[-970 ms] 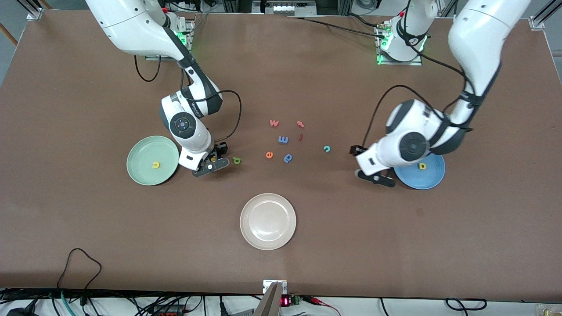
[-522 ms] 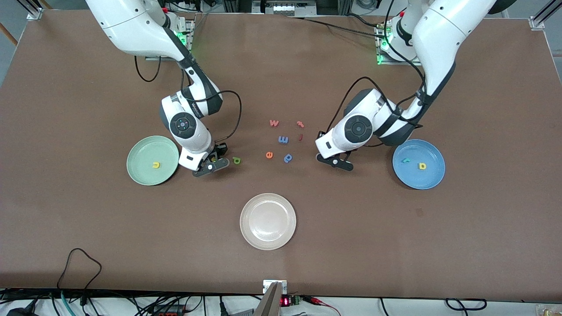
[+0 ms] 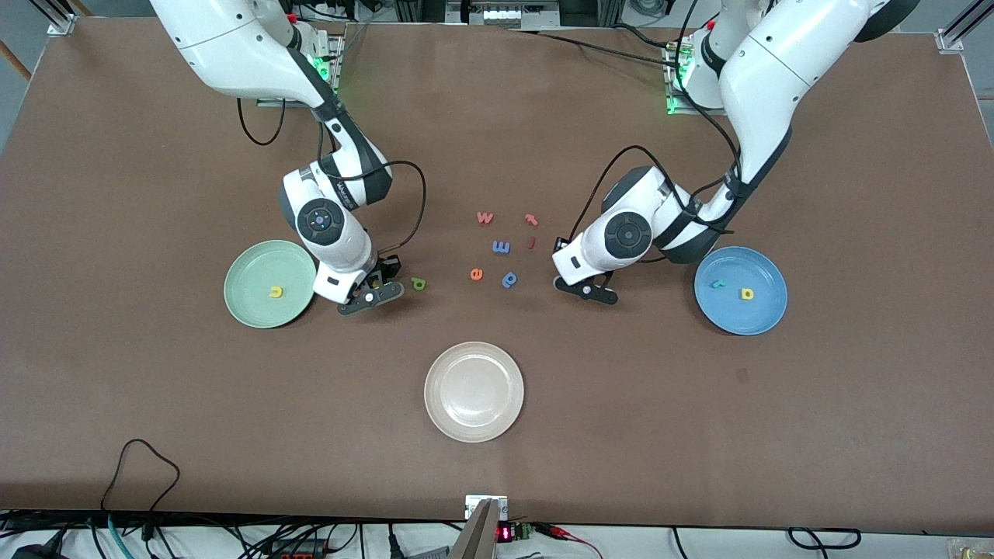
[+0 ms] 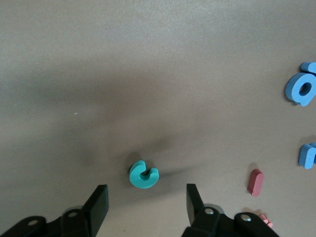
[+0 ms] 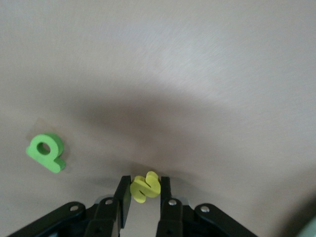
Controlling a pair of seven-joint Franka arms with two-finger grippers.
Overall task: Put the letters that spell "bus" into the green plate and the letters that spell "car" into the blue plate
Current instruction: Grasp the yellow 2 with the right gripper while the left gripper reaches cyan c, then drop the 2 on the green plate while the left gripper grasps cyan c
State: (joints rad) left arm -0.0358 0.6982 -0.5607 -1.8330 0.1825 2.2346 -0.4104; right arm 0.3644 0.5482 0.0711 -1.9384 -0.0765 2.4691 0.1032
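Foam letters lie scattered on a brown bench between two white robot arms. Within the last second the right tool has closed, and it now clamps the small yellow foam s just beside the round mint-green plate, which already holds the yellow u. The lime green b lies on the bench close by. Meanwhile the left arm has swung away from the round sky-blue plate, where the teal r and the squarish yellow a rest. Its left tool now hangs with fingers apart, narrowing, just by the teal c. Each word likely needs these two pickups delivered, plus the b
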